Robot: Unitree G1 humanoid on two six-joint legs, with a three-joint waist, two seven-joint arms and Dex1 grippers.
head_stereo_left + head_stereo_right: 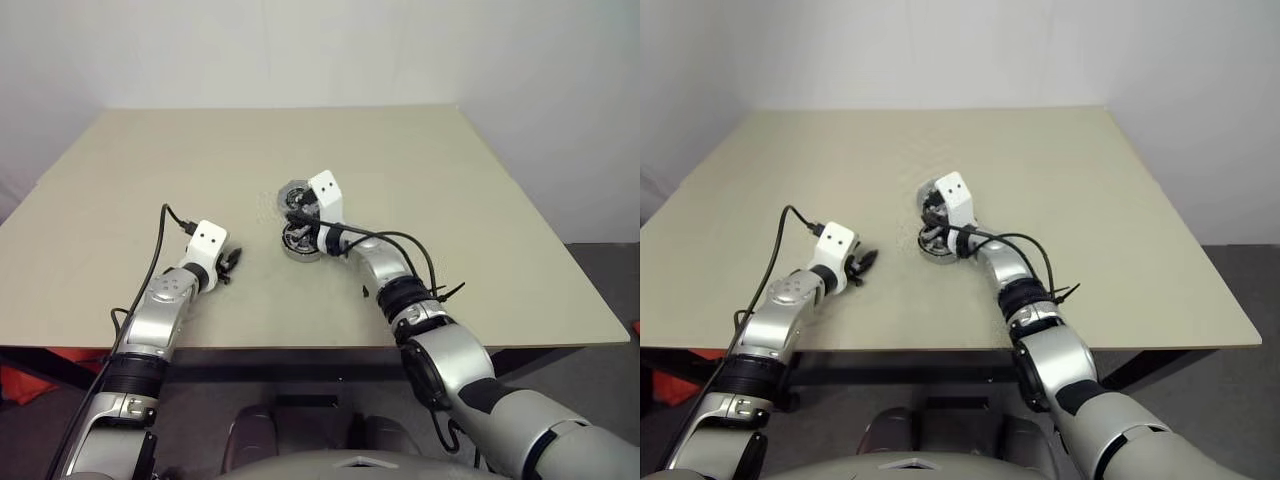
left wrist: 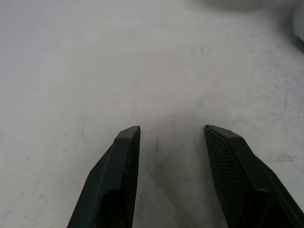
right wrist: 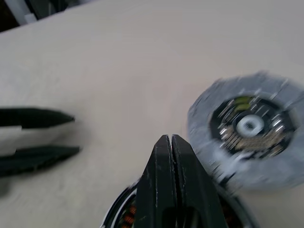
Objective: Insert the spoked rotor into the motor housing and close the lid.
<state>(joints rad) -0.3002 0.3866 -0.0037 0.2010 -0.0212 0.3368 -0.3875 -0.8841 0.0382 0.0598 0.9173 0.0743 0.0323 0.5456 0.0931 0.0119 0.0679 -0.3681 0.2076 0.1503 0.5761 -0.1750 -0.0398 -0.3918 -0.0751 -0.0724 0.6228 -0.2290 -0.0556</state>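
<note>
Lid lies flipped open on the counter just beyond the motor housing at centre; right claw, pinched shut and empty, hovers over the housing, left claw spread, idle; closing remains, rotor seating unconfirmed.

The motor housing lies mid-worktop. The lid lies just behind it. The left gripper lies well apart, to their left.
</note>
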